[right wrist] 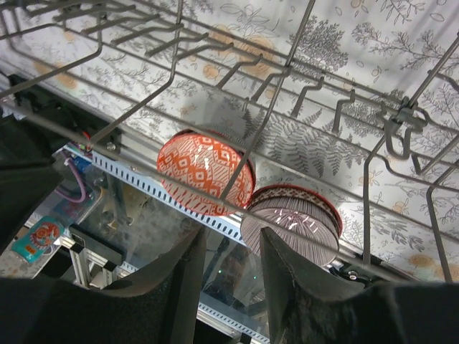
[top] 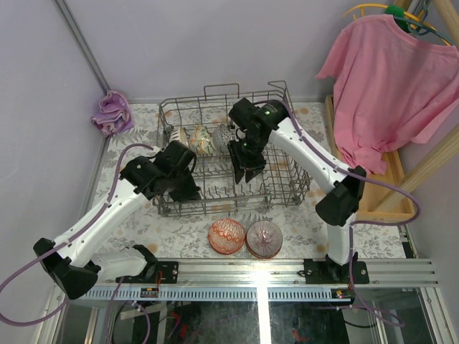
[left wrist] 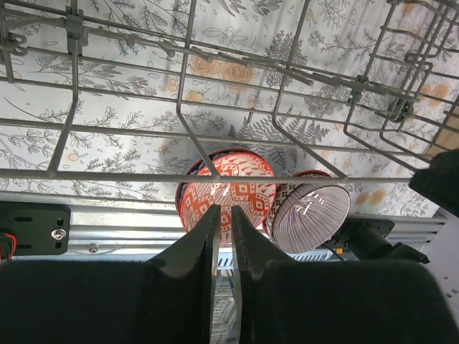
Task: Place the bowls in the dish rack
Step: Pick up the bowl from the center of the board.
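Left wrist view: my left gripper (left wrist: 224,212) has its fingers drawn together to a thin slit with nothing between them. My right gripper (right wrist: 233,240) has its fingers apart and is also empty. Both hover above the dish rack (top: 287,192), the left over its near left part and the right over its middle. Both wrist cameras look through the rack wires at the two bowls not yet loaded, a red-patterned bowl (left wrist: 228,188) and a grey ribbed bowl (left wrist: 313,215). These lie side by side, touching or nearly so, on the grey floral table cover (top: 179,240) between the rack and the aluminium rail (top: 287,271). A few other bowls (top: 203,140) stand on edge in the rack's far left rows. Hazards, as I judge them:

- A finger swung sideways before it clears the wires may hook a tine and drag the whole rack.
- My arms are close together and may collide if both go for the same pair.
- The two bowls appear to stand mouth up, and a shallow grip on a rim could slip.
- A push on one bowl would shove the other toward the rail, where glazed ceramic could chip on metal.

Room: lilac walls (top: 215,43), a crumpled purple cloth (top: 112,113) at the far left corner, and a pink T-shirt (top: 391,79) on a hanger (top: 399,10) at the right, beside a wooden frame (top: 401,208).
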`<state>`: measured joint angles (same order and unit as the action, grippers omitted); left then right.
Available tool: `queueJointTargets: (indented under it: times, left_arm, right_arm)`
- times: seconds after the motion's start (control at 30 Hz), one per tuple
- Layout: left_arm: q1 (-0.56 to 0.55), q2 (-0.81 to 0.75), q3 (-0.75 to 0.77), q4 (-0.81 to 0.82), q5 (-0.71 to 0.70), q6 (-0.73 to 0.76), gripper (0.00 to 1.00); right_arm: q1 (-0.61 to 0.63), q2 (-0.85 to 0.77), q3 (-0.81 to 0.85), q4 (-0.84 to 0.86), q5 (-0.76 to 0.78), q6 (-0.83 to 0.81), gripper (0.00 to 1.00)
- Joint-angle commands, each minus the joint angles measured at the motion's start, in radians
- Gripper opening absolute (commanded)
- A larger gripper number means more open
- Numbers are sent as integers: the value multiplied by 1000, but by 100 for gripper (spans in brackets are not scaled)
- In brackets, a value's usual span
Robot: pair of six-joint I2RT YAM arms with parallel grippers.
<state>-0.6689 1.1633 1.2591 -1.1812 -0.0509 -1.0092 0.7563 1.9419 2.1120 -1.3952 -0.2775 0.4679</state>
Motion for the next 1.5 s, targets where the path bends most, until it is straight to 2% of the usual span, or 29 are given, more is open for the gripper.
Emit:
queueJointTargets:
  times: [0.0,0.13,0.4,0.5,0.63,0.83,1.1,1.47]
  left_arm:
    - [21,21,2,60,-52,8,10]
    - [26,20,-27,75,-47,14,9]
    - [35,5,-80,110,-26,19,9]
    - [37,1,-97,121,-21,23,8]
    - [41,10,-117,144,-17,40,8]
    - [42,19,-139,172,-15,59,6]
    - [46,21,-159,198,2,69,5]
    - [46,12,-202,212,25,69,1]
  right_arm:
    - [-2,56,75,-64,-9,-29,43]
    - [1,73,58,-49,-7,-18,43]
    - [57,26,-104,14,62,37,45]
    - [73,54,-97,23,134,49,31]
    - [84,77,-98,79,221,67,35]
    - [92,111,-145,166,273,85,35]
    - [101,161,-169,236,314,102,31]
    - [99,182,-195,331,425,121,2]
